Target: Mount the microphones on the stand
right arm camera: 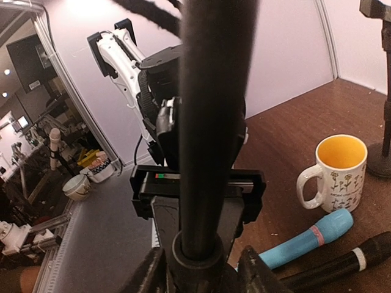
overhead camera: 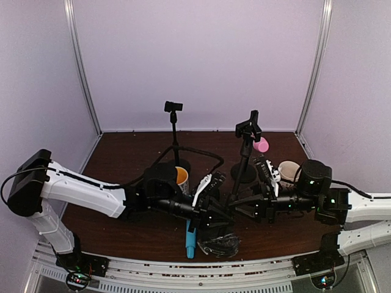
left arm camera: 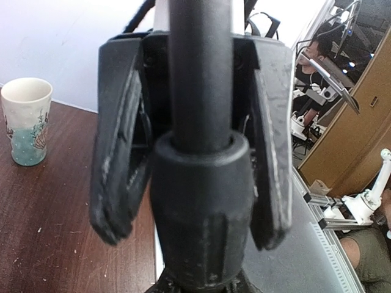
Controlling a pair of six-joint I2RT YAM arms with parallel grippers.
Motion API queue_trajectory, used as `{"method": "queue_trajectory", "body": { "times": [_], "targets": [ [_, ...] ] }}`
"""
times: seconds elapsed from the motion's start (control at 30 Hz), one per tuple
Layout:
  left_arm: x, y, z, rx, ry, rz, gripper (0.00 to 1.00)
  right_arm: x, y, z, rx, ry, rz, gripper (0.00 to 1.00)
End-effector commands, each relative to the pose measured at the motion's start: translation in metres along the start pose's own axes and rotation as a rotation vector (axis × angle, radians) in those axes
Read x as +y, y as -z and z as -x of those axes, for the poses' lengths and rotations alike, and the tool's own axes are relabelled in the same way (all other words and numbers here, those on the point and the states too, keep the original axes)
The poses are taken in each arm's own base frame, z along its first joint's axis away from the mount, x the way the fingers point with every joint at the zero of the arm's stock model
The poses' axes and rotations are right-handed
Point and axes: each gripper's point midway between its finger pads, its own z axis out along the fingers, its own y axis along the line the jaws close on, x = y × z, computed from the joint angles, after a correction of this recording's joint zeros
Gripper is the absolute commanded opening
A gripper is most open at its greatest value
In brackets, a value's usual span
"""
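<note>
The brown table (overhead camera: 122,159) lies under both sets of jaws. A black stand (left arm camera: 201,79) runs up between them. The left gripper (left arm camera: 192,238) has its jaws wide open around the stand, and each inner face stands clear of the thick collar on the pole. The right gripper (right arm camera: 204,251) has a finger on either side of the same pole at a lower collar. Thin dark gaps show there, so I cannot tell whether these jaws grip it. A white mug with a yellow inside (right arm camera: 336,174) stands upright, right of the right jaws and beyond them. A pale mug with a teal band (left arm camera: 25,122) stands upright, well to the left of the left jaws. The light blue microphone (right arm camera: 311,235) lies flat on the table, right of the right jaws and just nearer than the yellow mug. The black microphone (right arm camera: 342,262) lies alongside it, nearer still. The pink microphone (overhead camera: 261,145) shows only its head, up beyond the right jaws beside a stand's clip.
</note>
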Motion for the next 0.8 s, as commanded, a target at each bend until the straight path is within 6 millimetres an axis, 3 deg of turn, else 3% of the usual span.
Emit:
{"method": "queue_trajectory", "body": {
  "times": [0.0, 0.1, 0.17, 0.27, 0.37, 0.47, 0.6, 0.77],
  "targets": [
    [-0.021, -0.002, 0.04, -0.101, -0.087, -0.072, 0.0, 0.015, -0.004, 0.017, -0.035, 0.025, 0.079, 0.34],
    [-0.01, -0.003, 0.038, -0.087, -0.087, -0.008, 0.0, 0.01, -0.004, 0.019, -0.057, 0.007, 0.048, 0.21],
    [0.01, -0.003, 0.036, -0.067, -0.086, 0.109, 0.0, -0.001, -0.002, 0.024, -0.093, -0.019, -0.03, 0.07],
    [0.058, 0.005, 0.033, -0.004, -0.113, 0.47, 0.0, -0.03, 0.005, 0.026, -0.137, -0.045, -0.296, 0.0],
    [0.084, 0.014, 0.035, -0.002, -0.112, 0.686, 0.0, -0.06, 0.015, 0.02, -0.157, -0.102, -0.538, 0.0],
    [0.094, 0.02, 0.041, -0.059, -0.087, 0.775, 0.0, -0.08, 0.02, 0.009, -0.165, -0.152, -0.668, 0.0],
    [0.094, 0.022, 0.045, -0.102, -0.081, 0.805, 0.0, -0.08, 0.014, 0.004, -0.154, -0.147, -0.664, 0.0],
    [0.095, 0.028, 0.044, -0.122, -0.083, 0.818, 0.0, -0.081, 0.029, 0.015, -0.19, -0.087, -0.703, 0.0]
  ]
}}
